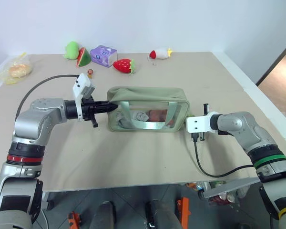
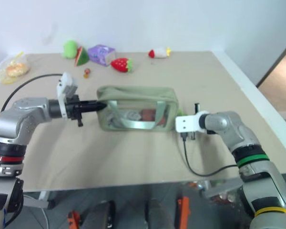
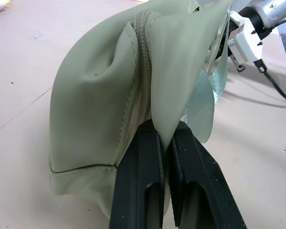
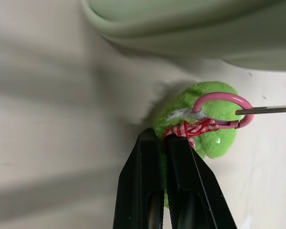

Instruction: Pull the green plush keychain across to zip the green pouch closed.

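The pouch (image 1: 148, 114) lies near the middle of the worktop (image 1: 133, 162), long side across the robot, clear panel and strap facing the robot.

Left tool (image 3: 164, 143): closed, pinching a fold of pouch fabric at the left end, just beside the zip seam. The arm reaches in level from the left.

Right tool (image 4: 163, 140): closed on the keychain (image 4: 207, 129) at its red string, beside a pink ring. The keychain sits at the pouch's right end, low against the worktop and just under the pouch's edge.

Open room: bare worktop on the near side of the pouch up to the front edge, crossed only by a black cable (image 1: 214, 171) trailing from the right wrist. The right edge is well clear of the right tool.

Along the far edge, well apart from the pouch: a watermelon plush (image 1: 78, 53), a purple box (image 1: 103, 55), a strawberry (image 1: 124, 65), a white toy (image 1: 159, 54). A bag (image 1: 14, 70) sits at the far left corner.
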